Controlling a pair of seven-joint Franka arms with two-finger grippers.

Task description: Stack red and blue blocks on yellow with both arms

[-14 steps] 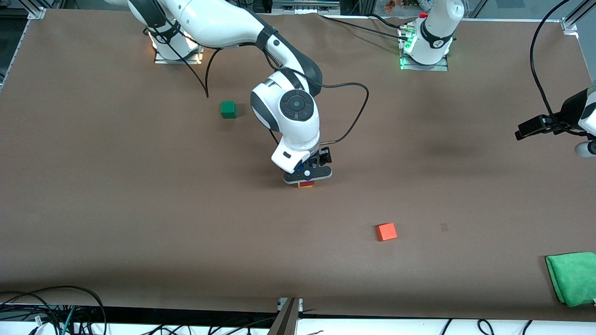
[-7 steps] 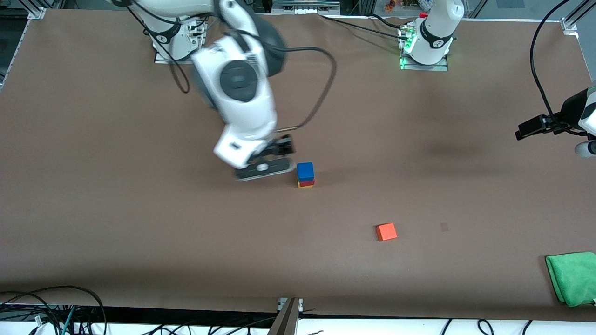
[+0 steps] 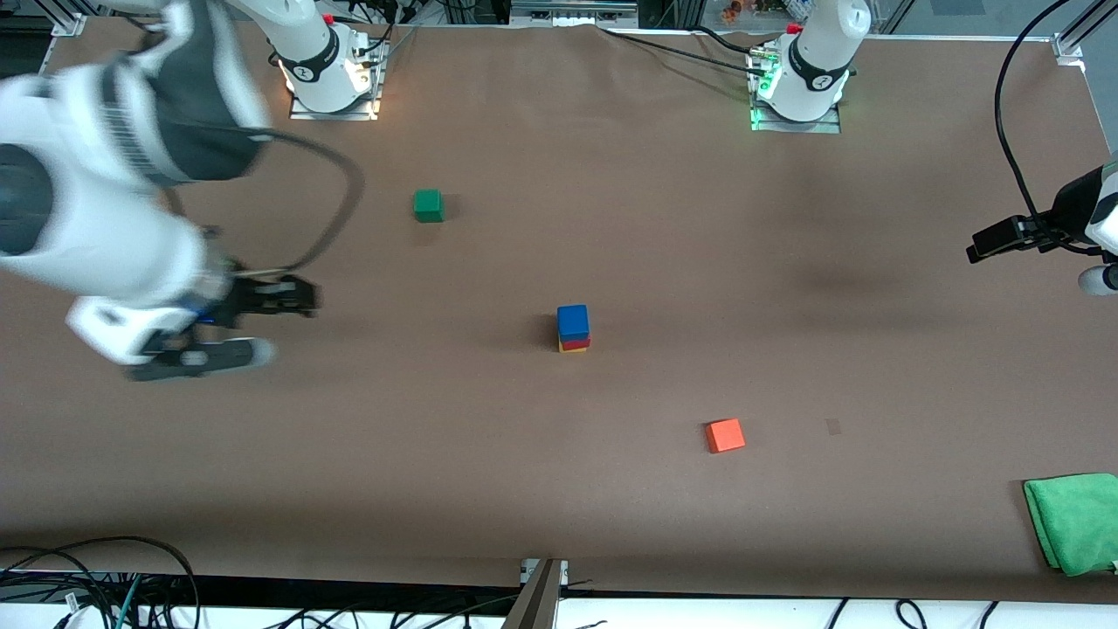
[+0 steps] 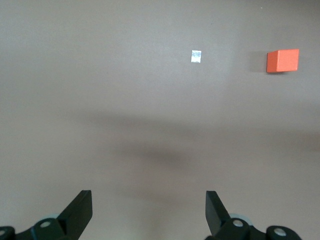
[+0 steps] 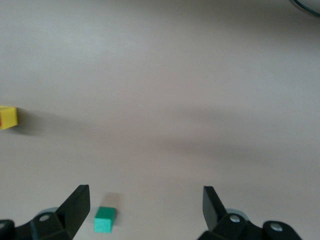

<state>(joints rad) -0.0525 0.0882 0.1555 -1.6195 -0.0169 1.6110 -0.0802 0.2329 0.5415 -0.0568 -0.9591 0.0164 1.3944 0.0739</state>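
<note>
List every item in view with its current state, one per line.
Small matte blue cube: top of the stack, free.
Deep red cube: middle, between blue and yellow.
Bright yellow cube: bottom, on the table.
Dark green cube: alone, untouched.
Orange-red cube: alone, untouched.
Green cloth: folded.
Right end effector: open, empty.
Left end effector: open, empty, waiting.

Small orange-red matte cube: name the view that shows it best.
The left wrist view: the small orange-red matte cube shows large and sharp there. The front view shows it whole but smaller. The right wrist view misses it.
</note>
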